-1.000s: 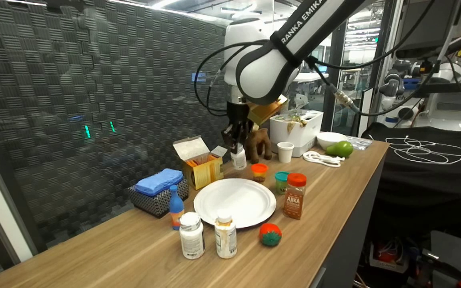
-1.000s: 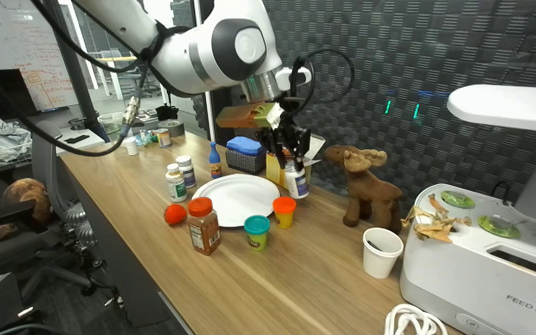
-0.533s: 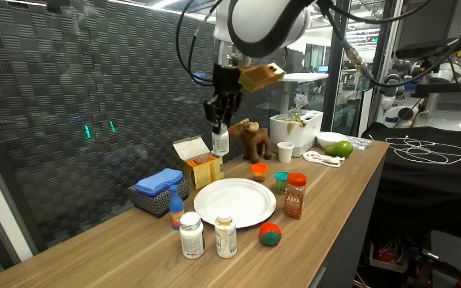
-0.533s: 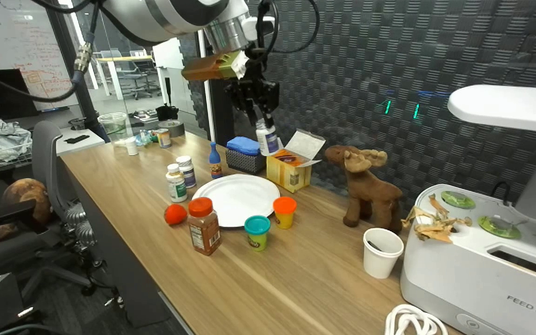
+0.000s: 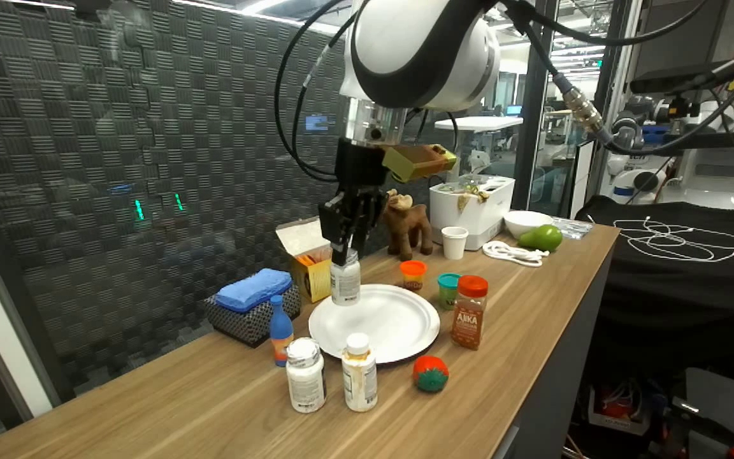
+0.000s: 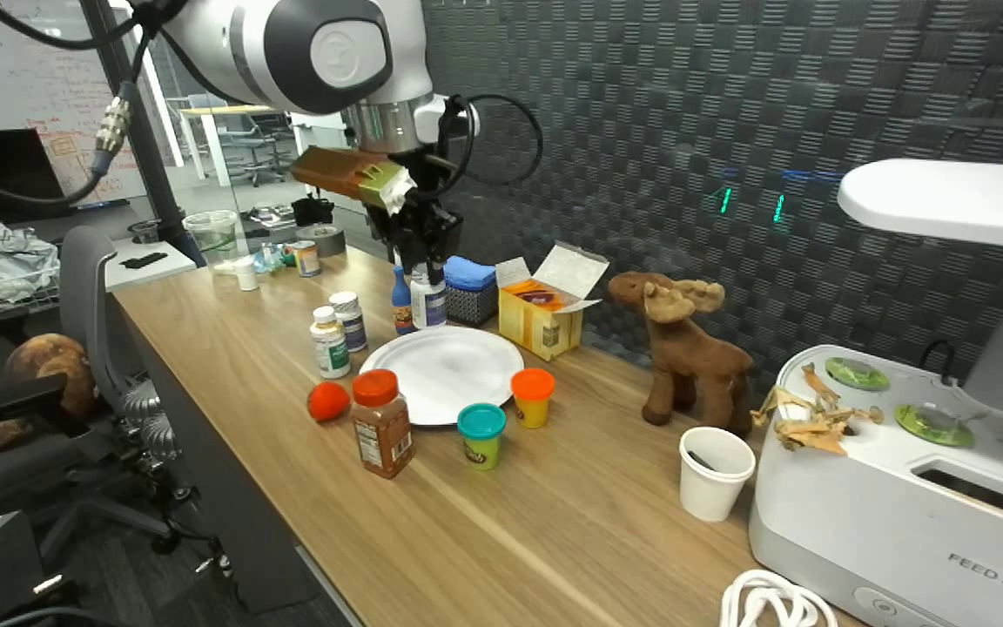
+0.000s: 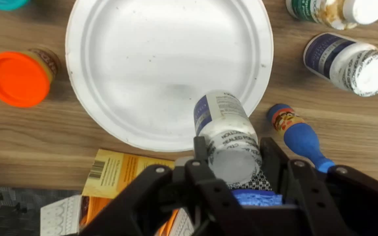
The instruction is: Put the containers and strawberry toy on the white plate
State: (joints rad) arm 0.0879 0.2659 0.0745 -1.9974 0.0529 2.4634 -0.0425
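My gripper (image 7: 234,146) is shut on the neck of a white pill bottle (image 7: 223,113). It holds the bottle nearly upright at the rim of the white plate (image 5: 392,322). I cannot tell whether the bottle touches the plate. The plate bears nothing else. The strawberry toy (image 5: 431,374) lies on the table beside the plate and is out of the wrist view. Around the plate stand an orange-lidded tub (image 6: 532,399), a teal-lidded tub (image 6: 481,435), a red-lidded spice jar (image 6: 382,427) and two white bottles (image 5: 306,379) (image 5: 360,376).
A toy blue bottle (image 5: 280,331) and a patterned box with a blue cloth (image 5: 252,299) stand beside the plate. An open yellow box (image 6: 541,318), a plush moose (image 6: 689,348), a paper cup (image 6: 715,475) and a white planter (image 6: 902,514) stand along the wall side.
My gripper lifted the white bottle from beside the yellow box, carried it over that box, and lowered it toward the plate's rim. The other things stayed put.
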